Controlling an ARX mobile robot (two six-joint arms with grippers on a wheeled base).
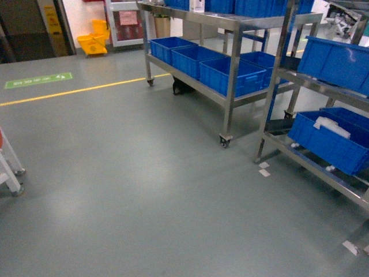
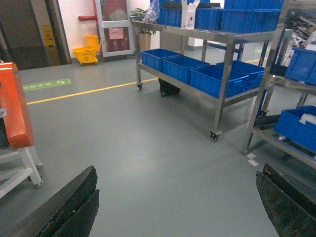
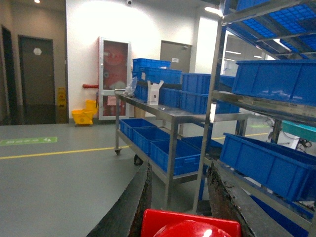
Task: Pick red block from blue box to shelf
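My right gripper [image 3: 190, 217] is clamped on the red block [image 3: 190, 228]; the shelf [image 3: 276, 106] stands just ahead, to the right.

No legible text recorded: the green rectangular floor marking [image 1: 38, 80] carries white characters and an arrow too blurred to read, the yellow folding caution sign [image 3: 61, 97] by the dark door shows only indistinct print, and the notice on the red-framed glass cabinet [image 2: 116, 33] is unreadable.
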